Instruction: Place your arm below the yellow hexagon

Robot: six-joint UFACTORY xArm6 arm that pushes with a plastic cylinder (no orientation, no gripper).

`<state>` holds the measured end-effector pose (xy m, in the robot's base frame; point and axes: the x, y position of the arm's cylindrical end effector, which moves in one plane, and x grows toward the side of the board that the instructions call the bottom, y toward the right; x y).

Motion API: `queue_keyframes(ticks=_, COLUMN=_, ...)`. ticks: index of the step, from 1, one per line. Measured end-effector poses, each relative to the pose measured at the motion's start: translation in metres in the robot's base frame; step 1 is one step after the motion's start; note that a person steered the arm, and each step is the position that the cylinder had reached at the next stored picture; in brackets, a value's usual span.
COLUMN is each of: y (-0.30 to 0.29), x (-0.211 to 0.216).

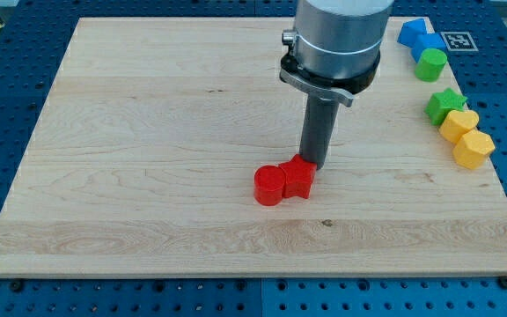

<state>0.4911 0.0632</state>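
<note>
The yellow hexagon [474, 149] lies near the board's right edge, just below another yellow block [459, 123] of unclear shape. My tip [312, 165] rests mid-board, touching the top right of a red block [298, 177] that sits against a red cylinder [269, 186]. The tip is far to the left of the yellow hexagon and slightly lower in the view.
A green star [444, 104] sits above the yellow blocks. A green cylinder [430, 64] and two blue blocks [412, 33] [429, 43] lie at the top right. The wooden board [148, 176] lies on a blue perforated table. A fiducial tag [457, 40] is at the top right.
</note>
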Motion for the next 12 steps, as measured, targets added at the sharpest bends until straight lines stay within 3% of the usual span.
queue_keyframes(ticks=4, y=-0.015, x=0.0)
queue_keyframes(ticks=7, y=0.066, x=0.003)
queue_keyframes(ticks=12, y=0.237, x=0.051)
